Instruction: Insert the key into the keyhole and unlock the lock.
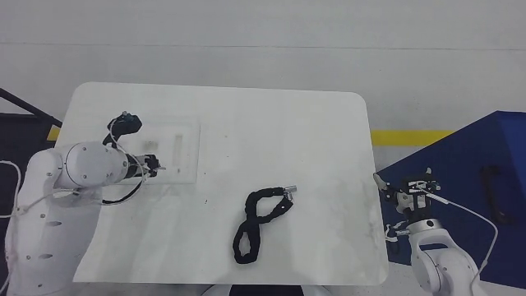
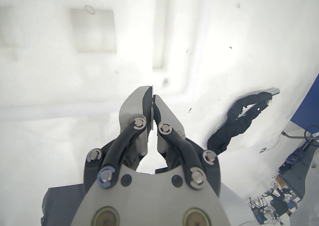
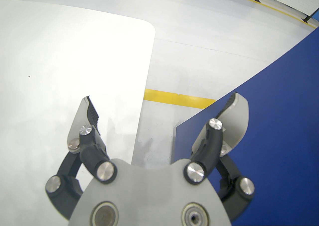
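Note:
A black fabric-covered chain lock [image 1: 257,220] lies looped on the white table, its metal cylinder end [image 1: 289,188] pointing right. In the left wrist view the lock [image 2: 238,118] lies off to the side of my left gripper [image 2: 152,93], which is shut on a thin flat metal key [image 2: 152,112] seen edge-on. From above, that left gripper [image 1: 157,166] sits over a white foam tray [image 1: 185,144], well left of the lock. My right gripper [image 3: 162,101] is open with nothing between its fingers, hanging past the table's right edge [image 1: 403,181].
The foam tray [image 2: 174,37] has several shallow recesses, and a small ring [image 2: 90,9] lies in one. A blue panel [image 1: 485,173] stands right of the table, close to the right arm. A yellow floor line [image 3: 178,97] runs past the table's right edge.

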`<action>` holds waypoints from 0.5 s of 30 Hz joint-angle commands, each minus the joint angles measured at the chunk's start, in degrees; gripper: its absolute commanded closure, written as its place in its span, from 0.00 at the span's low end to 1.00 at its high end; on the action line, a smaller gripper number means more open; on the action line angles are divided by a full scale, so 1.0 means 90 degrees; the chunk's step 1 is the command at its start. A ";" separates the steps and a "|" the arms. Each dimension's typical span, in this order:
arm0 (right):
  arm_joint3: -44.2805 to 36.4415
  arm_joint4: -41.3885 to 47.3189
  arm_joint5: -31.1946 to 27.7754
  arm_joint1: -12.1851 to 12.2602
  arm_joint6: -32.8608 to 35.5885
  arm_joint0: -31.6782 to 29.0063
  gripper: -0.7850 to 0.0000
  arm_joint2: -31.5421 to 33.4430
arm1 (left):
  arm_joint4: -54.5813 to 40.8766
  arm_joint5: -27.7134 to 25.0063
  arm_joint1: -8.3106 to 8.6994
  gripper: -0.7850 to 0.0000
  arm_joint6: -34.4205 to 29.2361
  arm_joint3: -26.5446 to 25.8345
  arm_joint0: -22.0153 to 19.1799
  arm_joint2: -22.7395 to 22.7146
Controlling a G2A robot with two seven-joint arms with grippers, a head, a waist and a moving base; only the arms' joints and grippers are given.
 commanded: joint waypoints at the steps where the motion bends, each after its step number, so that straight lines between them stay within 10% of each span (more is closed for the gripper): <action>1: 0.0000 0.0000 0.0000 0.0000 0.0000 0.0000 0.00 0.0000 | -0.0264 0.0002 0.0014 1.00 0.0002 0.0048 -0.0067 -0.0148; 7: 0.0000 0.0000 0.0000 0.0000 0.0000 0.0000 0.00 0.0000 | -0.2568 -0.0001 0.0042 1.00 0.0289 -0.0267 0.0115 -0.1511; 15: 0.0000 0.0000 0.0000 0.0000 0.0000 0.0000 0.00 0.0000 | -0.7046 -0.2171 -0.0067 1.00 0.0230 0.0849 0.1287 -0.3391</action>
